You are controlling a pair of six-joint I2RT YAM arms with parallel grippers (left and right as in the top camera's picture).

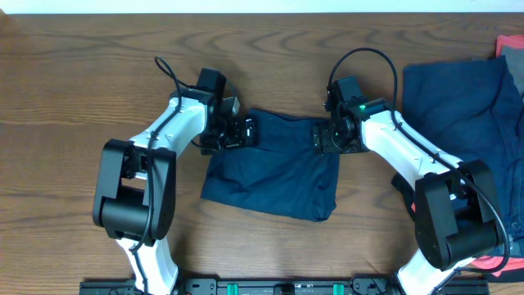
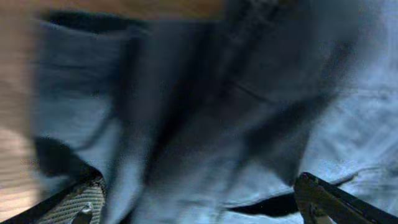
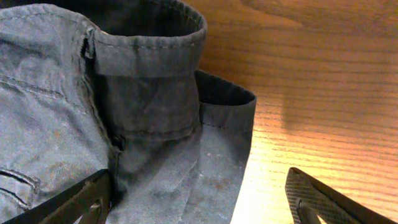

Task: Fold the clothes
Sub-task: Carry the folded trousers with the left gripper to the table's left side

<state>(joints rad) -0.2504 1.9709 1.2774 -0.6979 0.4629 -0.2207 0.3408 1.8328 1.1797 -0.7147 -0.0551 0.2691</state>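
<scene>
A dark navy garment (image 1: pixel 270 172), shorts-like, lies folded in the middle of the table. My left gripper (image 1: pixel 246 131) is at its top left corner and my right gripper (image 1: pixel 324 138) at its top right corner. In the left wrist view the cloth (image 2: pixel 205 112) fills the blurred frame and lies between the open fingers (image 2: pixel 199 208). In the right wrist view the waistband corner (image 3: pixel 149 118) lies between the open fingers (image 3: pixel 196 202), with the right finger over bare wood. A second navy garment (image 1: pixel 458 106) lies at the right, partly under my right arm.
The wooden table (image 1: pixel 82 65) stretches to the left and back. A red cloth (image 1: pixel 512 45) shows at the far right edge, and another red piece (image 1: pixel 491 264) at the front right by my right arm's base.
</scene>
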